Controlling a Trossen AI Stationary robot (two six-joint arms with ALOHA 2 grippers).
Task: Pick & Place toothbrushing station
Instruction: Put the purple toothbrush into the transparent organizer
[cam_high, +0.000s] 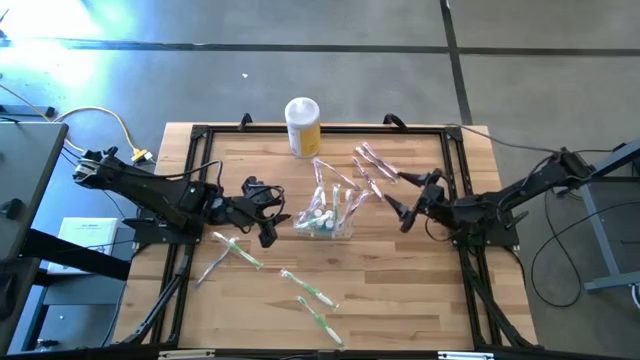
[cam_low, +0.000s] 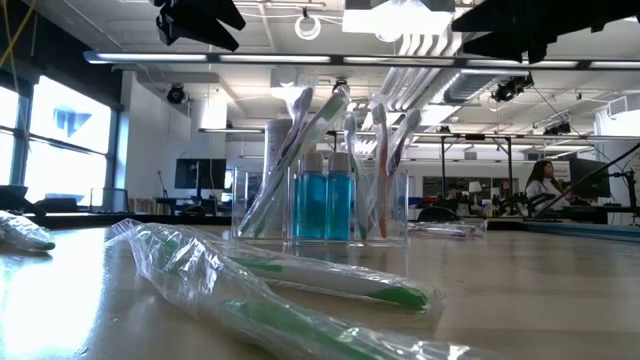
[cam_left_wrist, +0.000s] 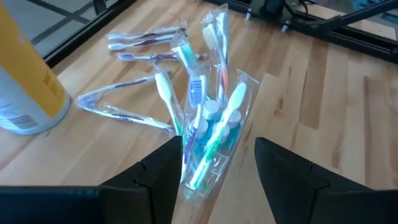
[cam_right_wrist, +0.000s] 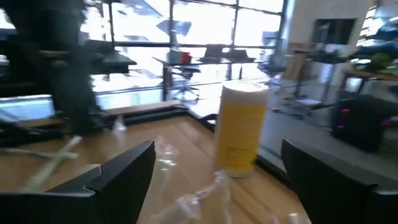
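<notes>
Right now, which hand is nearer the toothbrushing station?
Left. The left hand hovers open just beside the toothbrushing station. The right hand is open too, farther off on the opposite side.

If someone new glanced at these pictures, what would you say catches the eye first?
The clear toothbrushing station at the table's middle, crammed with toothbrushes and small blue bottles. The left gripper and right gripper flank it, both open. A yellow canister stands at the far edge, and wrapped green toothbrushes lie scattered nearer the front.
</notes>
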